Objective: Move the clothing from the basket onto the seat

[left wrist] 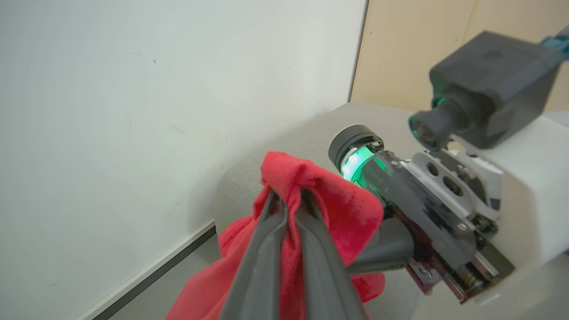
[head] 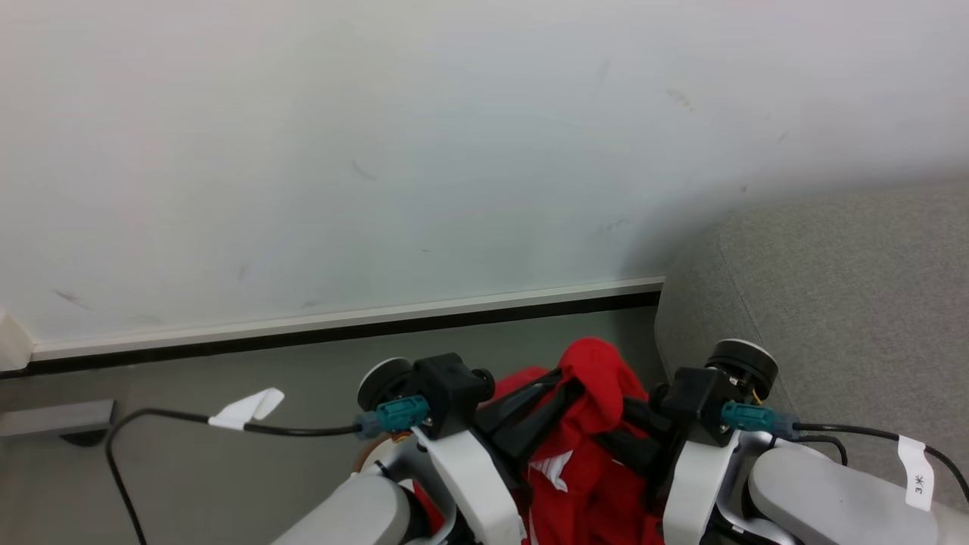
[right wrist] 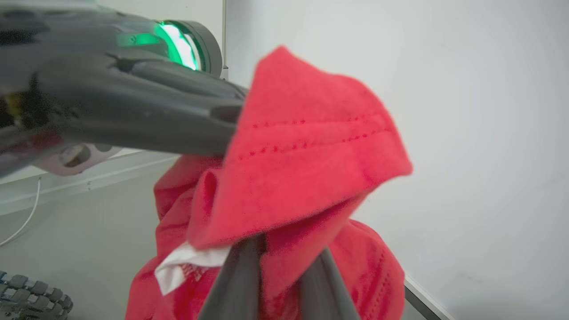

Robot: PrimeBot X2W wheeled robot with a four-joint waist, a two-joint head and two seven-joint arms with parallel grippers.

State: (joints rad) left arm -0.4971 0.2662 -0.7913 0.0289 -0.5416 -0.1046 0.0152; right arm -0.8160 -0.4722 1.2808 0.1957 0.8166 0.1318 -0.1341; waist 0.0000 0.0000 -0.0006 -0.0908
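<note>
the clothing (head: 589,393) is held up in the air just beside the rounded end of the seat (head: 833,288), not yet over its cushion. it is carried by both arms. the left gripper (left wrist: 289,202) is closed with a fold of red fabric pinched between its two fingers. the right gripper (right wrist: 284,260) is likewise clamped on the fabric, its fingertips covered by a flap that is draped over them. the two grips are set close together at the top of the bunch, so the rest of the garment is left hanging below them.

the step in hand is judged to be the handover from the left gripper to the right. it would be done well if the right grip were kept closed and the left one were opened before the two arms are moved apart, so that the fabric is neither stretched nor torn from one pinch. height should be kept until the hanging part is clear of the seat's end, otherwise it could be dragged against the upholstery and left draped over the side. whether the lowest part is already free of the basket cannot be told, since it is cut off at the bottom of the head view. release by the right gripper is best made only once the bunch is well over the seat and lowered onto it.
</note>
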